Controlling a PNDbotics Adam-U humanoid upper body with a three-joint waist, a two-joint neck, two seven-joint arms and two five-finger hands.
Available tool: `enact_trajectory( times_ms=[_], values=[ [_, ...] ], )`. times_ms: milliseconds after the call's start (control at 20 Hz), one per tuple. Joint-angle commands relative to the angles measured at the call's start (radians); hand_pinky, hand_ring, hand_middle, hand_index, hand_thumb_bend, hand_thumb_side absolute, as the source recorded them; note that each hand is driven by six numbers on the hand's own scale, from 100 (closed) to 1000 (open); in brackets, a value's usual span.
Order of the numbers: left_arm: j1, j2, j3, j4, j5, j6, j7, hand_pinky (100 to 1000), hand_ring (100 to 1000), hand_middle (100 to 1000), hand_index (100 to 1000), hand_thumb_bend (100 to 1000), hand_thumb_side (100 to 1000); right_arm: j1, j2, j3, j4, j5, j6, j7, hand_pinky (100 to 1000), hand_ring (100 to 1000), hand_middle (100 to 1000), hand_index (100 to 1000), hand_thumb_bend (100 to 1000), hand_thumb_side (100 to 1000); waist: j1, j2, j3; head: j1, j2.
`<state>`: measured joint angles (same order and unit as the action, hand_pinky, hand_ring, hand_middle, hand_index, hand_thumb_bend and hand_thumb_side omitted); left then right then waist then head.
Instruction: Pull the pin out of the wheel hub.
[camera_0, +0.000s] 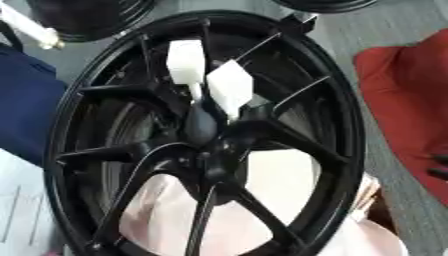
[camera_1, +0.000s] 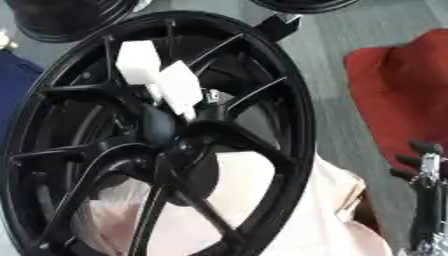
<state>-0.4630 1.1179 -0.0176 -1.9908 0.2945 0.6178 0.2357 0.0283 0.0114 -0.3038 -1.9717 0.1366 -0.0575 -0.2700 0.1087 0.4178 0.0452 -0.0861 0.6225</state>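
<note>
A large black wheel hub (camera_0: 346, 150) with thin spokes fills most of both views, tilted to the right. Two white block-shaped pins stick up beside its centre: one pin (camera_0: 185, 62) further back, the other pin (camera_0: 229, 86) nearer the centre bore (camera_0: 201, 125). My right hand (camera_1: 413, 161) shows at the right edge of the right eye view, well apart from the hub. Its dark fingers are relaxed and hold nothing. The left hand shows in neither view.
Other black wheels (camera_0: 87, 17) lie at the top edge. A red cloth (camera_0: 407, 95) lies to the right and a blue cloth (camera_0: 26, 105) to the left. A pale pink cloth (camera_1: 306, 215) sits under the hub on the grey floor (camera_0: 367, 25).
</note>
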Motion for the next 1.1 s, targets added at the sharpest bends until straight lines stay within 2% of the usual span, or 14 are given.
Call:
enact_trajectory(
  times_ms=[50,200,250,300,400,450,600,700,750,850,1100],
  values=[
    [0.075,0.017,0.111,-0.009,0.016,-0.006,0.102,592,307,355,502,370,234,0.002,-0.010,-0.017,-0.028,-0.006,-0.017,-0.020,595,692,763,719,100,861,-0.004,-0.030,0.007,-0.011,-0.008],
    [0.176,-0.027,0.159,0.027,0.003,-0.069,0.136,599,327,377,526,419,249,0.002,-0.005,-0.025,-0.028,-0.008,-0.027,-0.031,595,692,763,719,100,863,-0.010,-0.028,0.012,-0.024,-0.014],
    [0.195,-0.043,0.166,0.054,0.002,-0.091,0.138,611,352,403,553,456,282,0.002,-0.003,-0.024,-0.028,-0.008,-0.027,-0.032,595,692,762,719,100,864,-0.013,-0.028,0.012,-0.026,-0.016],
    [0.209,-0.056,0.170,0.082,-0.002,-0.114,0.135,647,425,471,630,515,355,0.003,-0.003,-0.022,-0.028,-0.008,-0.027,-0.030,595,692,762,719,100,862,-0.015,-0.029,0.012,-0.025,-0.016],
    [0.242,-0.083,0.165,0.132,-0.056,-0.163,0.092,706,552,610,776,619,434,0.003,-0.003,-0.018,-0.028,-0.010,-0.027,-0.026,595,692,762,719,100,862,-0.018,-0.029,0.008,-0.020,-0.018],
    [0.259,-0.098,0.160,0.151,-0.100,-0.182,0.057,762,673,743,858,684,483,0.003,-0.001,-0.017,-0.028,-0.011,-0.025,-0.024,594,692,762,719,100,868,-0.020,-0.027,0.007,-0.021,-0.021],
    [0.293,-0.154,0.156,0.189,-0.240,-0.211,-0.033,795,722,799,883,715,533,0.002,0.003,-0.012,-0.028,-0.012,-0.016,-0.019,595,692,762,719,100,872,-0.024,-0.024,0.007,-0.024,-0.028],
    [0.299,-0.180,0.164,0.207,-0.273,-0.214,-0.046,770,680,752,846,701,544,0.002,0.005,-0.011,-0.028,-0.012,-0.015,-0.017,595,691,761,719,100,870,-0.026,-0.024,0.007,-0.024,-0.030],
    [0.298,-0.192,0.171,0.213,-0.268,-0.216,-0.034,740,611,674,793,656,527,0.002,0.005,-0.011,-0.028,-0.012,-0.015,-0.017,594,691,761,719,100,869,-0.027,-0.025,0.008,-0.024,-0.030],
    [0.294,-0.208,0.181,0.206,-0.219,-0.231,0.017,707,535,594,736,599,487,0.002,0.004,-0.011,-0.028,-0.014,-0.017,-0.019,594,691,761,719,100,868,-0.028,-0.026,0.008,-0.023,-0.031],
    [0.266,-0.244,0.172,0.062,-0.036,-0.320,0.160,681,483,550,701,550,444,0.004,-0.001,-0.009,-0.028,-0.018,-0.020,-0.018,594,691,760,718,100,862,-0.028,-0.030,0.007,-0.015,-0.027]
  ],
)
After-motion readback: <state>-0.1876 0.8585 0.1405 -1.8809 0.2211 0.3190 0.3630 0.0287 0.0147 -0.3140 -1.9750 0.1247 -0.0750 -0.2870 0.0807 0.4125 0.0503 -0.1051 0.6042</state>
